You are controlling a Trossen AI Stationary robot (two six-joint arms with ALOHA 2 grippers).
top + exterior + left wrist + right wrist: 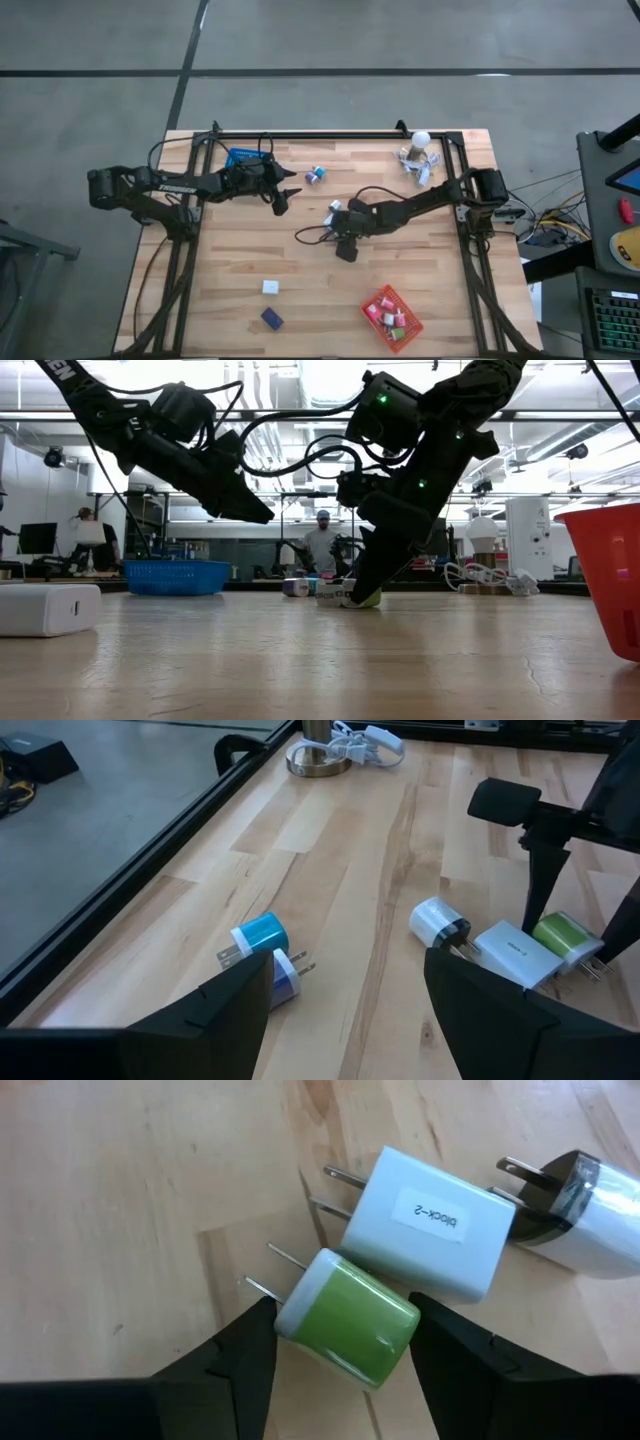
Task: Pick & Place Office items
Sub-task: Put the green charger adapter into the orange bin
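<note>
Robotics lab or industrial workshop. High view showed a butcher-block wooden table (300,260) on a black metal frame (330,134), standing on bare grey concrete floor (100,60) with dark seam lines. At right edge of that frame, a bench with equipment and loose cables (548,215). Low view looked into a big open hall: exposed ceiling with strip lights (330,380) across the top, racks and machines in the background. A person (322,545) stood at centre, far behind the table; another sat at a monitor (38,538) at the left edge. Two dark robot arms were mounted on the table frame.
</note>
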